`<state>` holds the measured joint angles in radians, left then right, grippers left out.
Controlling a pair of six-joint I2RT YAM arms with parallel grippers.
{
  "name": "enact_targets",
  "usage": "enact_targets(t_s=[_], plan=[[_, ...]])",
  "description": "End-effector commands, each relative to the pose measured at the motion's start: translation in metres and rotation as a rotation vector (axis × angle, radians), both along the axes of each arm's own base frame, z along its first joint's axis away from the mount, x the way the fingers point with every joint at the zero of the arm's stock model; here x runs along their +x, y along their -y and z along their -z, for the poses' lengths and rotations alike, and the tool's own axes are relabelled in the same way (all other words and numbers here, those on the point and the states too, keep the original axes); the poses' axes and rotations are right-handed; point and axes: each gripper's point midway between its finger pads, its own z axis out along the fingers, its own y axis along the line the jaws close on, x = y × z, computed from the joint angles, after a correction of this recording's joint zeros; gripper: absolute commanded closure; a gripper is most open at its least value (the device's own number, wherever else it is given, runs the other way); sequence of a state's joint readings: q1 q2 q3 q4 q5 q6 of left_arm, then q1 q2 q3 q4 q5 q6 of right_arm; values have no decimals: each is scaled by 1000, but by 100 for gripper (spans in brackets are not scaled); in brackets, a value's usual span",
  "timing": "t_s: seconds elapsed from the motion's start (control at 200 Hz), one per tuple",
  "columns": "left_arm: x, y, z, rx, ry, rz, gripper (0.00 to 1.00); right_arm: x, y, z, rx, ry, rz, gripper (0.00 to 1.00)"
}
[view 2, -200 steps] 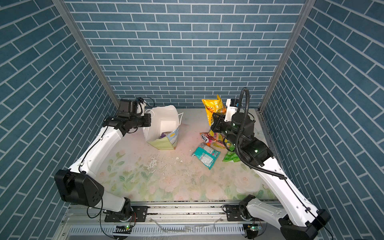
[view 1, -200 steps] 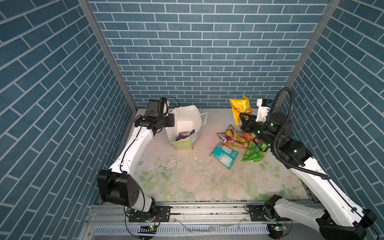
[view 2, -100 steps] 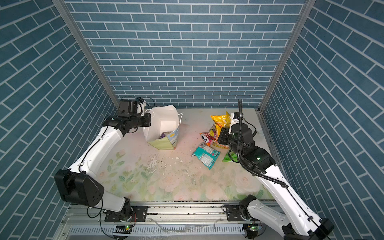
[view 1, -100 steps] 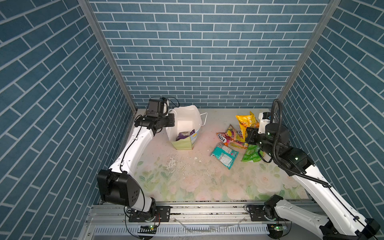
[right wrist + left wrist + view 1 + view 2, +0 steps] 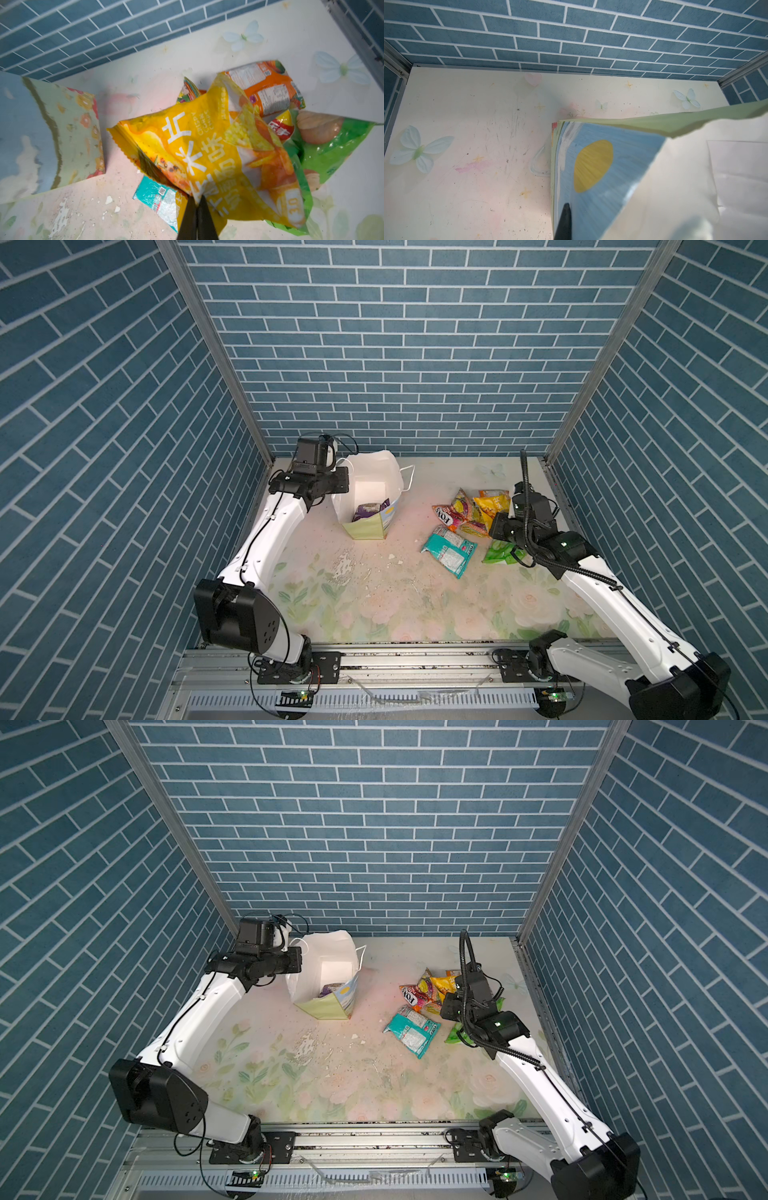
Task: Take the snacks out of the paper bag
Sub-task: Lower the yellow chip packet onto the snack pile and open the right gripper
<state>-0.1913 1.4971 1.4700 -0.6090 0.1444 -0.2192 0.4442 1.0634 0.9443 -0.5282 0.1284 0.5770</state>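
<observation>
The counter point(image 5: 415, 605) has a pale floral print, scuffed, with white flakes point(image 5: 345, 568) of peeled surface near its middle and printed butterflies point(image 5: 419, 148) toward the back. Blue brick-patterned walls point(image 5: 395, 364) enclose three sides. A metal rail point(image 5: 415, 659) runs along the front.

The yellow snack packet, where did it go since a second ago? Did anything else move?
The right gripper carried the yellow packet down from high up to right by the FOX'S packet, and it is still pinched shut on it. Nothing was let go. The left gripper still holds the paper bag by its rim, the purple packet is still inside, and the teal packet and green packet have not moved.
</observation>
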Motion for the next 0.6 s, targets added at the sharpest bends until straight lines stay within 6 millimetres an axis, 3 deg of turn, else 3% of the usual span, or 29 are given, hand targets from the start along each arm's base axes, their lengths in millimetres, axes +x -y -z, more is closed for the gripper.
enact_targets(t_s=[0.0, 0.595], plan=[[0, -2, 5, -10, -21, -6, 100, 7, -16, 8, 136, -15, -18, 100], [-1, 2, 6, -34, -30, 1, 100, 34, -12, 67, 125, -151, 57, 100]])
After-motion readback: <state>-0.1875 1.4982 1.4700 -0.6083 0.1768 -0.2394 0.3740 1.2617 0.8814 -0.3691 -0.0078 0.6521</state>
